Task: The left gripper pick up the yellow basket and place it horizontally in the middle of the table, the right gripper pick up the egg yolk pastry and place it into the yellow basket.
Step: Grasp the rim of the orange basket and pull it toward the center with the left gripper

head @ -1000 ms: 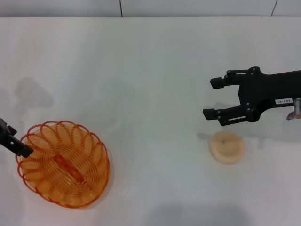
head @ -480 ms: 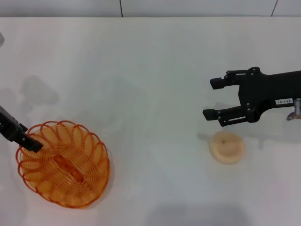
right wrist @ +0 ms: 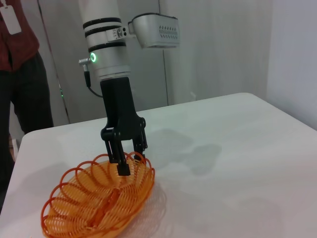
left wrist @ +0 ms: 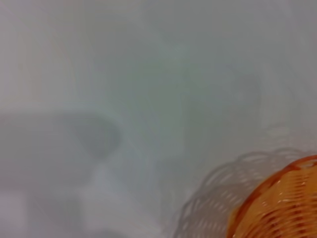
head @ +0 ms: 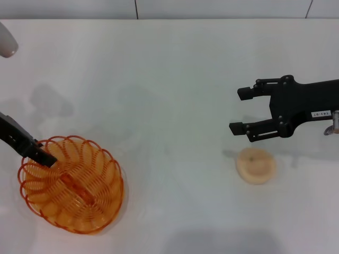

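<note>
The yellow basket (head: 71, 185) lies on the white table (head: 169, 79) at the front left, its long axis slanting. My left gripper (head: 46, 160) is at the basket's far-left rim. In the right wrist view the left gripper (right wrist: 131, 158) points down with its fingers a little apart, one inside the basket (right wrist: 94, 203) and one at the rim. The left wrist view shows only an edge of the basket (left wrist: 282, 203). The egg yolk pastry (head: 256, 165) lies on the table at the right. My right gripper (head: 239, 111) is open and empty, just beyond the pastry.
The table's far edge meets a grey wall (head: 212, 8). The left arm's white segment (head: 6, 45) shows at the top left. A person in a red shirt (right wrist: 15, 54) stands past the table's left side.
My left gripper has moved to the right, from beside the basket's left edge onto its rim. The basket, the pastry and the right gripper have not moved.
</note>
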Action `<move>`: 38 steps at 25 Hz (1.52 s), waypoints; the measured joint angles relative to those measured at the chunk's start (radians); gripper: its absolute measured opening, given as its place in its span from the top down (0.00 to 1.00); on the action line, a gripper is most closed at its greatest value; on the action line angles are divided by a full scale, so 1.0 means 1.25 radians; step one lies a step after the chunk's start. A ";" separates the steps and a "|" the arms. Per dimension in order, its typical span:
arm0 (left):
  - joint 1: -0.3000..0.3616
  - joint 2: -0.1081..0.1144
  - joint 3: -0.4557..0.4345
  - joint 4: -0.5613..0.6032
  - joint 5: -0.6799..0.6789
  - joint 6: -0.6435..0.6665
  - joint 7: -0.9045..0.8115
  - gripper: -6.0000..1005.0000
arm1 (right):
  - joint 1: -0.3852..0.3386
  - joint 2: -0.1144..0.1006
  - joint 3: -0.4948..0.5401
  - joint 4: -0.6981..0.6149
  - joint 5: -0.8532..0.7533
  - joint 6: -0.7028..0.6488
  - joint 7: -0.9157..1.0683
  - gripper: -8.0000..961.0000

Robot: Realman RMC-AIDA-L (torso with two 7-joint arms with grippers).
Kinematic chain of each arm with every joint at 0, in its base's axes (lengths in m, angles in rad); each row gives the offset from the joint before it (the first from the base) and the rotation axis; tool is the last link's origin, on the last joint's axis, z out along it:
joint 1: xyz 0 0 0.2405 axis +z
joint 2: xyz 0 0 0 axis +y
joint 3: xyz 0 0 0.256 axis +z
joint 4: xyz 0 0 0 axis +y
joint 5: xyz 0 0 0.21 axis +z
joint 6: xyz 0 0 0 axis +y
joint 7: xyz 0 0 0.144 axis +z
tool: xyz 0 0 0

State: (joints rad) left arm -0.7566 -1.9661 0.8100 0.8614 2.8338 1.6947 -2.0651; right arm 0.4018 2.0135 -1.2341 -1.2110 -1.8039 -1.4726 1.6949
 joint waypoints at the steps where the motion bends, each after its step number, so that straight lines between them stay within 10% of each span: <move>1: -0.001 0.000 0.000 -0.002 0.000 0.000 0.000 0.35 | -0.001 0.000 0.000 -0.001 0.000 0.000 0.000 0.15; 38: -0.016 -0.001 0.055 -0.014 -0.001 0.005 -0.012 0.80 | 0.000 -0.002 -0.001 -0.010 0.001 -0.001 0.001 0.15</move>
State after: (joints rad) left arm -0.7765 -1.9671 0.8789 0.8434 2.8320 1.7008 -2.0800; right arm 0.4017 2.0110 -1.2348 -1.2236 -1.8023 -1.4741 1.6967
